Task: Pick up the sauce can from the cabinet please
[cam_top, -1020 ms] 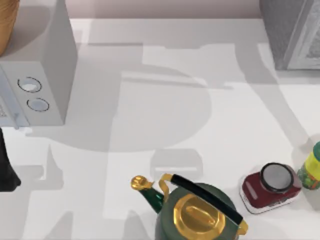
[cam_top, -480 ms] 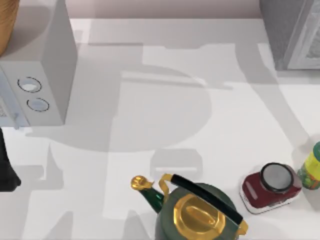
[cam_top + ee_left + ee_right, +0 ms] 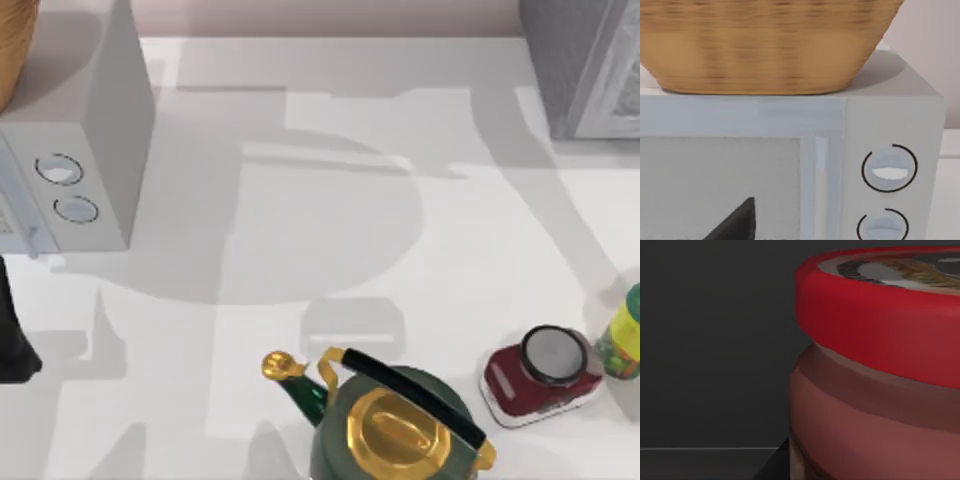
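Observation:
The sauce can (image 3: 875, 335) looms very close in the right wrist view. It has a red rim, a tan top with a dark mark and an orange-red body, and it stands upright against a dark inner wall (image 3: 715, 340). The grey speckled cabinet (image 3: 565, 60) with its lighter framed door stands at the table's far right corner in the top view. My left arm (image 3: 12, 345) is parked at the table's left edge, facing the front of the microwave.
A pale grey microwave (image 3: 85, 150) with two round knobs stands at the left, with a wicker basket (image 3: 765, 45) on top. A green and gold kettle (image 3: 395, 425) sits at the front centre. A dark-red jar (image 3: 540, 372) and a yellow-green bottle (image 3: 625, 335) stand front right.

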Action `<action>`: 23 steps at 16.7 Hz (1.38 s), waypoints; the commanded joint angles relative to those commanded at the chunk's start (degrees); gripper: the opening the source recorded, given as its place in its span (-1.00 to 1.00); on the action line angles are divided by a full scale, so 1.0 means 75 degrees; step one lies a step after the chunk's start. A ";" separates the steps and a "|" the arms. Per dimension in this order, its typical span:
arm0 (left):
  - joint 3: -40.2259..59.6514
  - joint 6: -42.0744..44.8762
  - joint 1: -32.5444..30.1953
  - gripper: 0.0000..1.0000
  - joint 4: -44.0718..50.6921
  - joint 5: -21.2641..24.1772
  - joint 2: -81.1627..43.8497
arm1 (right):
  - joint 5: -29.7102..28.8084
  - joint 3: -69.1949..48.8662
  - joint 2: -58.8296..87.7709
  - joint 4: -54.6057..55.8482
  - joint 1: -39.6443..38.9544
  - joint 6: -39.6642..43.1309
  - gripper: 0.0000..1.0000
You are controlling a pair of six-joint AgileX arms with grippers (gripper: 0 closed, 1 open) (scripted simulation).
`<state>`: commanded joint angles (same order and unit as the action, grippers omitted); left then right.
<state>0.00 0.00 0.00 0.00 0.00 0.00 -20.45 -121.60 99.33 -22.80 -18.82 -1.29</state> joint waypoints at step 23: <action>0.0000 0.0000 0.0000 1.00 0.0000 0.0000 0.0000 | -0.2367 0.0450 -0.3066 -0.2533 -0.2418 -0.0069 -1.00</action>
<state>0.00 0.00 0.00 0.00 0.00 0.00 -38.21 -118.23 76.34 -41.80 -36.96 -1.81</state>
